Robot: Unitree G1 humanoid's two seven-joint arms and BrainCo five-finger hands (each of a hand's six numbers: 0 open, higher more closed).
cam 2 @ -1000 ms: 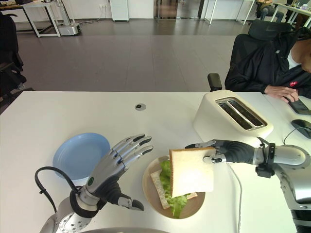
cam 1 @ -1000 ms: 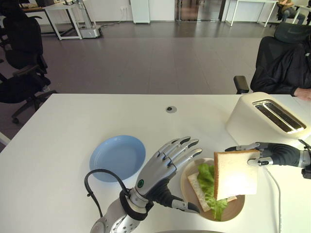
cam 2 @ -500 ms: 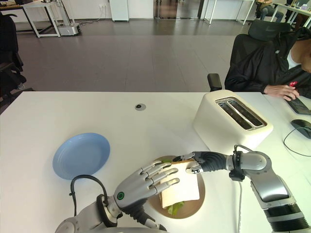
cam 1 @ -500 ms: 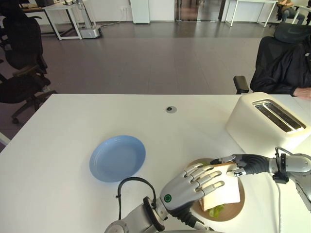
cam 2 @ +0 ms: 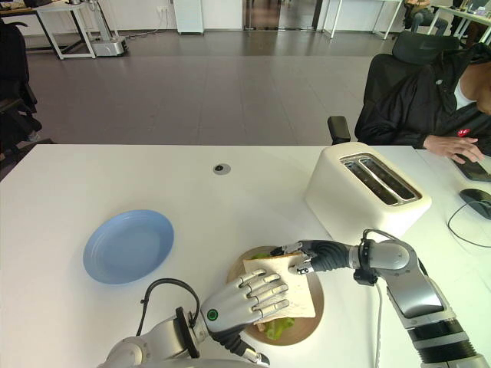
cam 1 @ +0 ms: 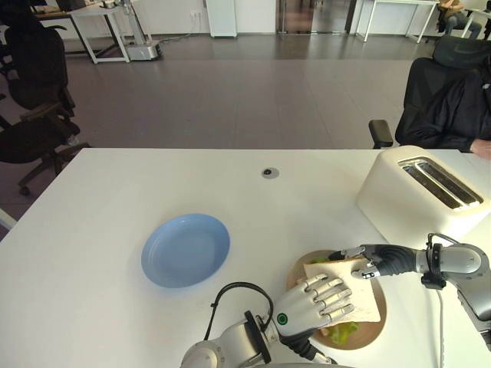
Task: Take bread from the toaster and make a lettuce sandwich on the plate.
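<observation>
White bread slice (cam 1: pixel 362 299) lies flat over lettuce (cam 1: pixel 347 330) on tan plate (cam 1: pixel 374 326).

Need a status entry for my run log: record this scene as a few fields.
top bread slice: lying on the lettuce, on the tan plate
left hand: resting flat on the slice, holding nothing
right hand: fingers pinch the slice's far edge
blue plate: left of the tan plate
toaster: beyond the right hand, to the right
</observation>
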